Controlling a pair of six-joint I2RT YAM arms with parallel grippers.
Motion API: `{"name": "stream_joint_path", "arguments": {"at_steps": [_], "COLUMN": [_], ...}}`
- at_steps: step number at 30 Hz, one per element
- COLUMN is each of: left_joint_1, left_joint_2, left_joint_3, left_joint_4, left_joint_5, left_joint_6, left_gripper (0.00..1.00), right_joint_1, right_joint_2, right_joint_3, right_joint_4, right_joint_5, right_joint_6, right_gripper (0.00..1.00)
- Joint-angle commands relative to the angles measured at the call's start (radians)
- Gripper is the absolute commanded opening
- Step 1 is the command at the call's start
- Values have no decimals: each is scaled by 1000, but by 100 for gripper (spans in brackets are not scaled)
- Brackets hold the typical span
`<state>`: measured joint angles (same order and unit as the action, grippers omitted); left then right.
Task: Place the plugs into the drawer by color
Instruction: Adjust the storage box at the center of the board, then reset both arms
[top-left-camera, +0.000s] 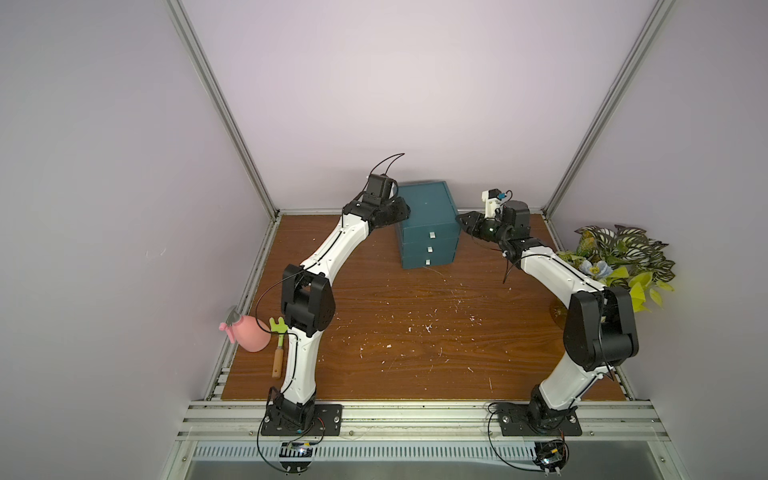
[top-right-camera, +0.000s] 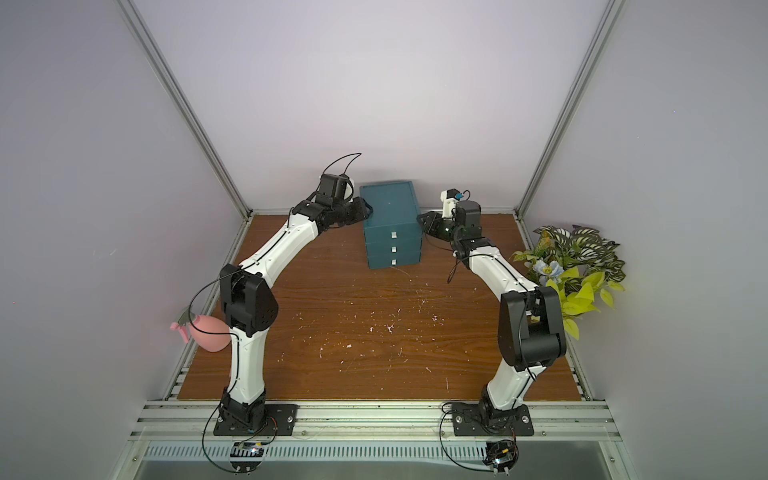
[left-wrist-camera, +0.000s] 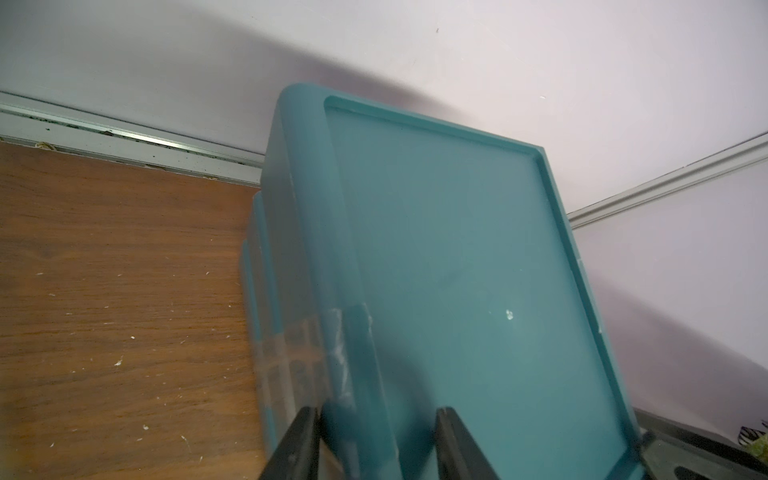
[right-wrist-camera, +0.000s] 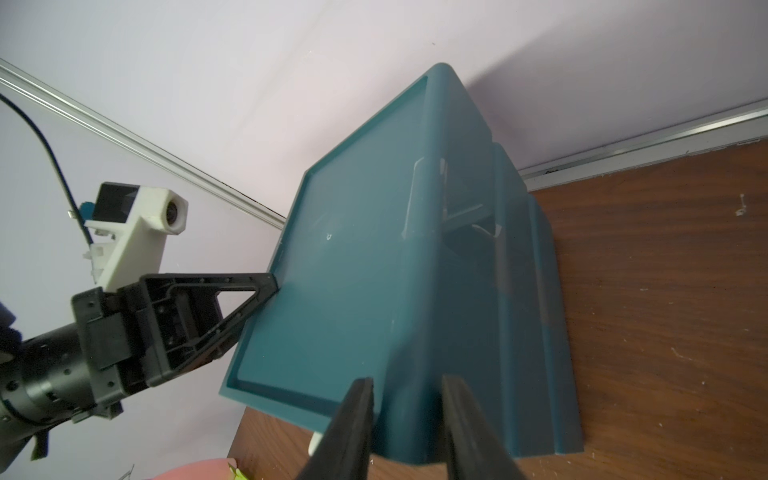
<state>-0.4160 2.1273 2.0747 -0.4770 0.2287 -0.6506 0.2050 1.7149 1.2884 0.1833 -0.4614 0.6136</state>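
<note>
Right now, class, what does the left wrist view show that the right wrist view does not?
Only the left wrist view: a sliver of striped plant leaves. Only the right wrist view: the left gripper seen from outside, one finger on the top rim of the cabinet, plus its white wrist camera and a pink object. Both: the teal cabinet's recessed top and the wooden table.
</note>
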Motion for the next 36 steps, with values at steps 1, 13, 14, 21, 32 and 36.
{"name": "stream_joint_path", "arguments": {"at_steps": [1,13,14,21,32,36], "left_joint_1": [-10,-18,-18,-25,-44,5], "left_joint_2": [-1,-22,-25,-128,-1055,-1190], "left_joint_3": [14,-11,-11,-33,-1606,-1819], "left_joint_4": [-21,-20,-21,-20,1278,1266], "left_joint_5": [27,26,23,-73,-516,-671], "left_joint_6": [16,25,29,161,572,379], "left_gripper": [40,42,43,60,99,99], "right_joint_1": [55,70,70,56,75,73], "right_joint_2": [-50,-79,-82,-202,-683,-657], "right_joint_3": [-29,-58,-58,-4,-977,-1187], "right_joint_4": [-23,-29,-32,-185,626,834], "right_joint_5": [-63,-39,-37,163,725,833], "right_joint_6": [7,10,10,-160,-625,-709], "right_gripper": [33,33,32,45,92,96]}}
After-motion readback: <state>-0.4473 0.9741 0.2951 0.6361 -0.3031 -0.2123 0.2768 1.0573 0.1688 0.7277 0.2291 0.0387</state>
